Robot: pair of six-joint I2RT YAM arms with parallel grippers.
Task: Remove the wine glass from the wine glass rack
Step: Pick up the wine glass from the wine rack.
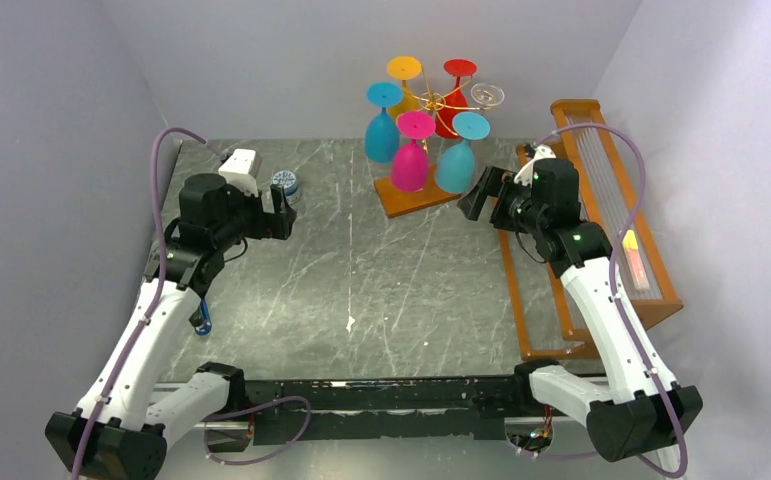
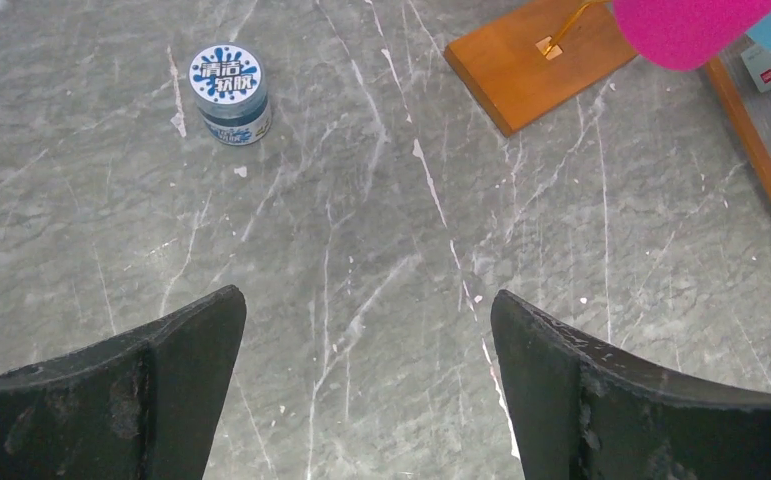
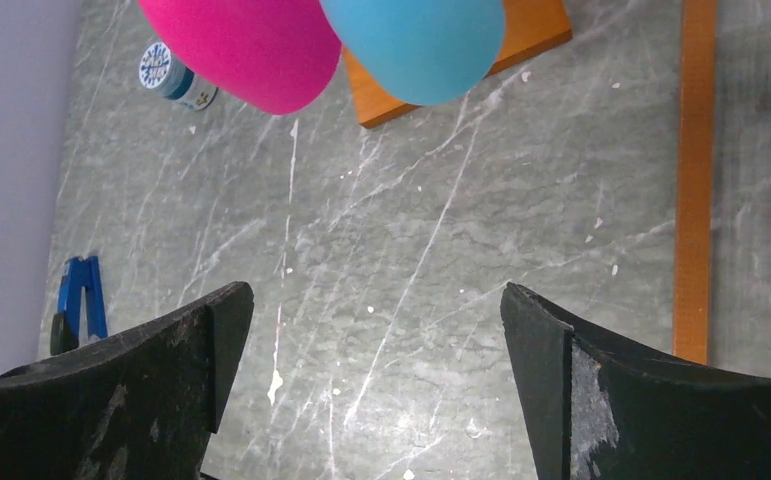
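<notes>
The table (image 1: 361, 290) bears the wine glass rack (image 1: 435, 101), curled arms hooking glasses (image 1: 411, 160) by the foot. The light blue wine glass (image 1: 456, 160) hangs at the rack's near right; beside it the right gripper (image 1: 476, 200) spreads empty fingers wide, probably to take it. The left gripper (image 1: 286, 215), well left of the rack, likewise

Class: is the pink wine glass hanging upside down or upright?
Upside down: the pink wine glass hangs from the gold wire rack, foot uppermost, bowl below.

marble table (image 1: 361, 280) bears wine glass rack (image 1: 401, 200); small jar (image 1: 283, 182); orange frame (image 1: 574, 106); blue clip (image 3: 83, 290)
</notes>
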